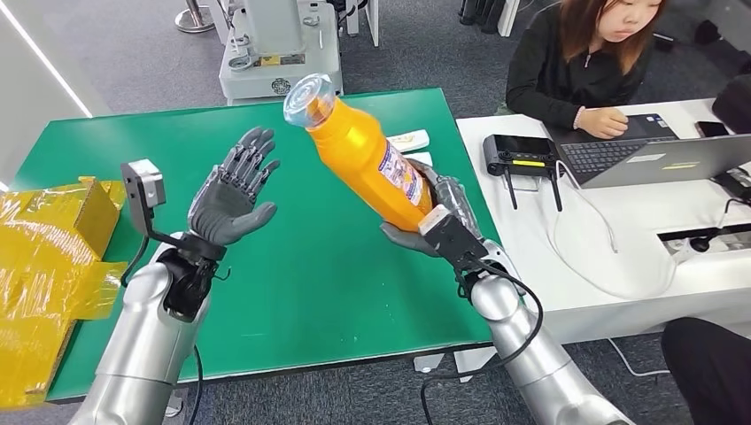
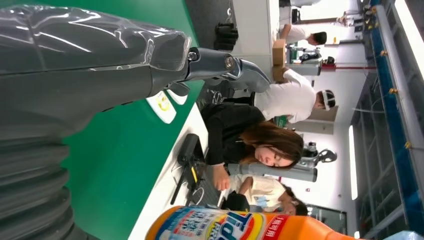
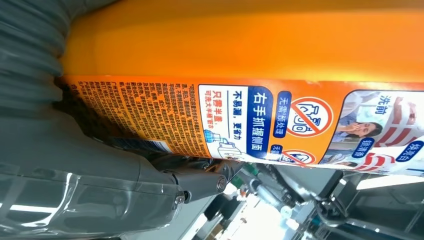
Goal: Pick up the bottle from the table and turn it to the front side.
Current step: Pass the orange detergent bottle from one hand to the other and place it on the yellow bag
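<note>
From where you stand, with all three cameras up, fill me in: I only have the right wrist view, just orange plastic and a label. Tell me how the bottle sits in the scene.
Observer: The head view shows the orange bottle lifted off the green table, tilted, cap end away from the robot, with the right hand gripping its base end.
Operator: Report the other hand.
Observer: The left hand is raised beside the bottle, palm inward, fingers spread, holding nothing and not touching it.
Operator: Tell me what faces that hand.
Observer: The left wrist view shows a bright logo label on the bottle, not the fine print you see.
</note>
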You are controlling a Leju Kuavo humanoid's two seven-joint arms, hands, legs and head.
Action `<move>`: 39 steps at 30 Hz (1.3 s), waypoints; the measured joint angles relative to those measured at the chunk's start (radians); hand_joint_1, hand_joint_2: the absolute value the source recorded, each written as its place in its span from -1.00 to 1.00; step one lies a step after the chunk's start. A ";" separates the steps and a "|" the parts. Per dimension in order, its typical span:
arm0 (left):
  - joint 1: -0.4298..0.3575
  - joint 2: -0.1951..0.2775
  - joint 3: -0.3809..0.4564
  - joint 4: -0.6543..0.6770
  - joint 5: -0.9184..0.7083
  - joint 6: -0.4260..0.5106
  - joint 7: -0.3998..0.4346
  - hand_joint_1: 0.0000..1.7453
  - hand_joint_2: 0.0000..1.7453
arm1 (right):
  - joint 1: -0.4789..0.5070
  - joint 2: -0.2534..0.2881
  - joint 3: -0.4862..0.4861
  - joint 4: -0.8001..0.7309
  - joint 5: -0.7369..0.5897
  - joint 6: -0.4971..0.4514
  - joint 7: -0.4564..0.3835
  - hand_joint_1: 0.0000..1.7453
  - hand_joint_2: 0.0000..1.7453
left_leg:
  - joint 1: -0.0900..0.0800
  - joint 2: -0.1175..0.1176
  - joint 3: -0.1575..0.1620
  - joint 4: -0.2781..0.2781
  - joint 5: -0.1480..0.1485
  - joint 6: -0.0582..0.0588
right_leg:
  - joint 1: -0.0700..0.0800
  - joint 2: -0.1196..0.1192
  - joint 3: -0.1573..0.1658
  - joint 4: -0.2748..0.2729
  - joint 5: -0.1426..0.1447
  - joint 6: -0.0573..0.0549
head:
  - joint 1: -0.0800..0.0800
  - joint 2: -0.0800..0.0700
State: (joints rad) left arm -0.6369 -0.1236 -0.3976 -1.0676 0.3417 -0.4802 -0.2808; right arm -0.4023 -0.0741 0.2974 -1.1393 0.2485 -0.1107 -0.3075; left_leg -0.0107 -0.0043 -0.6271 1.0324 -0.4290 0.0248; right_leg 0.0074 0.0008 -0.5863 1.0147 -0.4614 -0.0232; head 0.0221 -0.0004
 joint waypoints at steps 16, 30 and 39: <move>-0.178 -0.006 -0.046 0.215 0.028 0.014 -0.003 -1.00 1.00 | -0.018 0.009 0.169 0.208 -0.005 -0.017 0.004 1.00 1.00 | 0.000 0.000 -0.003 -0.001 -0.001 0.000 | 0.000 0.000 -0.003 0.000 0.000 0.000 | 0.000 0.000; -0.192 0.018 -0.064 0.285 0.086 -0.009 0.004 -1.00 1.00 | -0.064 0.013 0.168 0.276 -0.150 -0.068 -0.111 1.00 1.00 | 0.000 0.000 -0.004 0.000 -0.001 0.000 | 0.000 0.000 -0.004 0.000 0.000 0.000 | 0.000 0.000; -0.187 0.028 -0.080 0.285 0.111 -0.001 0.016 -1.00 1.00 | -0.096 0.024 0.138 0.192 -0.224 -0.079 -0.126 1.00 1.00 | 0.000 0.000 -0.004 0.000 -0.001 0.000 | 0.000 0.000 -0.004 0.000 0.000 0.000 | 0.000 0.000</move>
State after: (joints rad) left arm -0.8237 -0.0960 -0.4772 -0.7824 0.4531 -0.4814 -0.2647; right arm -0.4988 -0.0500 0.4355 -0.9474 0.0249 -0.1896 -0.4337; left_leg -0.0105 -0.0045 -0.6309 1.0320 -0.4296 0.0247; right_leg 0.0075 0.0009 -0.5899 1.0150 -0.4618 -0.0233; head 0.0219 -0.0004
